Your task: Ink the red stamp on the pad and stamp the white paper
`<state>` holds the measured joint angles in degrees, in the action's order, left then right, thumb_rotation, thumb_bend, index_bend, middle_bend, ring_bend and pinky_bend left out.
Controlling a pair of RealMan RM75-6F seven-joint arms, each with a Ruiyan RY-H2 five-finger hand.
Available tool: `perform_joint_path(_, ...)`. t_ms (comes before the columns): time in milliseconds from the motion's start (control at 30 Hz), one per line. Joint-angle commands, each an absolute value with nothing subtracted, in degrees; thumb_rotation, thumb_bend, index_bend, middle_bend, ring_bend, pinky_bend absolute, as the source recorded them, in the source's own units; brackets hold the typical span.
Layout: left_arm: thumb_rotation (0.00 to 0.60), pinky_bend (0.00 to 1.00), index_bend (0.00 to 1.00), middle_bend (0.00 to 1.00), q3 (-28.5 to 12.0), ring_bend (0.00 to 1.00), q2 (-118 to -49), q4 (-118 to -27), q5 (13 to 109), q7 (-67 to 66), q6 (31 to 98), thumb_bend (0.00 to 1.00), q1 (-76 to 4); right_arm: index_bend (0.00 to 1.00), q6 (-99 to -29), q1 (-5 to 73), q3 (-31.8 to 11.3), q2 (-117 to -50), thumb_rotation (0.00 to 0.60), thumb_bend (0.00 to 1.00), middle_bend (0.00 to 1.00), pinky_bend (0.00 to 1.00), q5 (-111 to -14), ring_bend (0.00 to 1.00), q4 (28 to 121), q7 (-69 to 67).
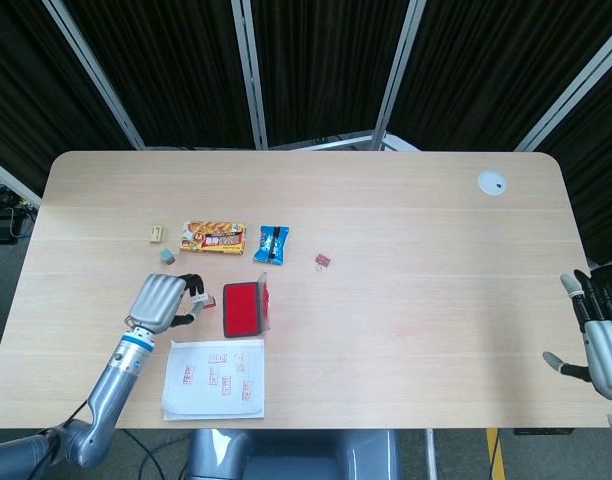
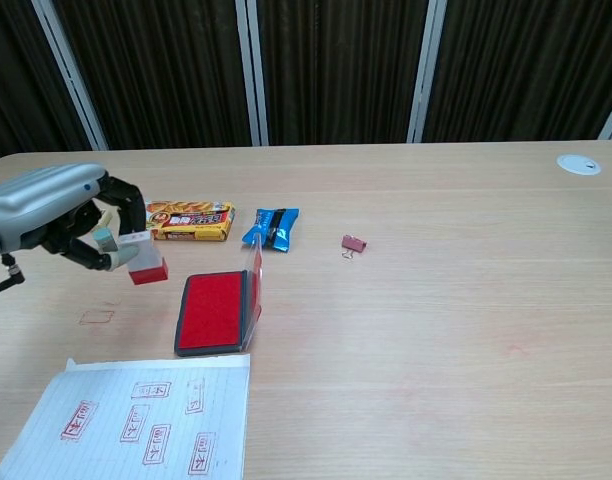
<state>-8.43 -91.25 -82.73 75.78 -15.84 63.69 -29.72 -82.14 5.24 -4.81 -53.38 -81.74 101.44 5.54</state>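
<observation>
Wooden table [image 2: 436, 330]: left hand [image 2: 61, 215] holds red stamp [image 2: 146, 262] beside ink pad [image 2: 214, 310]

Head view: cam high up, looks steeply down, sees whole table [image 1: 406, 300] edge to edge, dark curtains behind, floor at sides. Far off, things small. Chest view: cam low at near edge, faces fwd across table [image 2: 436, 330] w/ shallow tilt, much nearer. Both views share the left-centre area: ink pad [image 1: 242, 309] [image 2: 215, 311], white paper [image 1: 215, 378] [image 2: 136, 415], snack packs.
</observation>
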Motion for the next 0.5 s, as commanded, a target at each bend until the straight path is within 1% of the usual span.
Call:
perform_joint_path(33, 0.600, 0.90, 0.53, 0.55, -9.3, 0.86, -93.0, -82.2, 76.2, -18.3, 62.3, 0.40, -32.3, 0.00, -82.1, 5.3, -5.0, -53.4, 0.600, 0.00, 0.00, 0.00, -81.4, 0.00, 101.4, 5.7)
perform_joint_path(233, 0.600, 0.90, 0.55, 0.54, -9.5, 0.86, -95.9, -80.2, 74.9, -20.2, 60.3, 0.40, -34.2, 0.00, -81.8, 5.5, -5.3, -53.5, 0.600, 0.00, 0.00, 0.00, -80.4, 0.00, 101.2, 6.0)
perform_joint_path(500, 0.600, 0.90, 0.55, 0.54, -9.6, 0.86, -100.2, -73.9, 73.1, -19.2, 58.8, 0.40, -35.6, 0.00, -81.8, 5.4, -5.6, -53.3, 0.600, 0.00, 0.00, 0.00, -79.7, 0.00, 101.0, 5.6)
